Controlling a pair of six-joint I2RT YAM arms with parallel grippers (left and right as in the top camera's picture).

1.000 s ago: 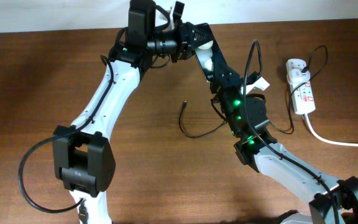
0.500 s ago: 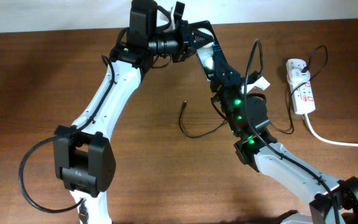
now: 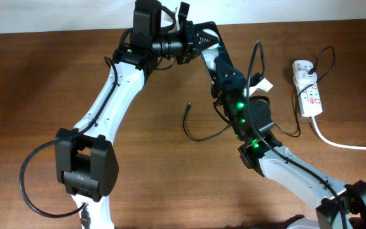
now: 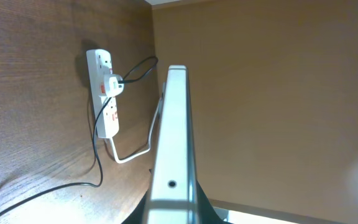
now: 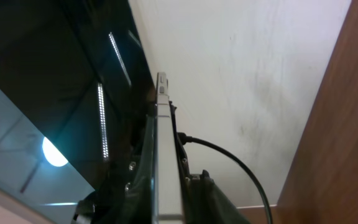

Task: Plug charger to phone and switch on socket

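The phone [image 3: 211, 51] is held in the air at the back centre, between both grippers. My left gripper [image 3: 199, 41] is shut on its far end, and my right gripper [image 3: 220, 67] is opening at its near end. In the left wrist view the phone [image 4: 174, 124] shows edge-on between the jaws [image 4: 173, 208]. The right wrist view also shows the phone [image 5: 163, 124] edge-on between the jaws [image 5: 166, 202]. The charger cable [image 3: 199, 135] lies on the table, its tip [image 3: 188, 106] free and left of the right arm. The socket [image 3: 309, 89] lies at the right, and it also shows in the left wrist view [image 4: 104, 93].
A white plug adapter [image 3: 305, 74] sits in the socket. A thick white cord [image 3: 345, 144] runs from the socket to the right edge. The charger cable [image 4: 96, 149] trails from the adapter across the wooden table [image 3: 43, 83]. The right arm's base [image 3: 354, 197] is at the front right.
The phone has turned in the grippers, but its pale face with white spots still shows from above. The right gripper has shifted slightly left. The cable and socket have not moved.
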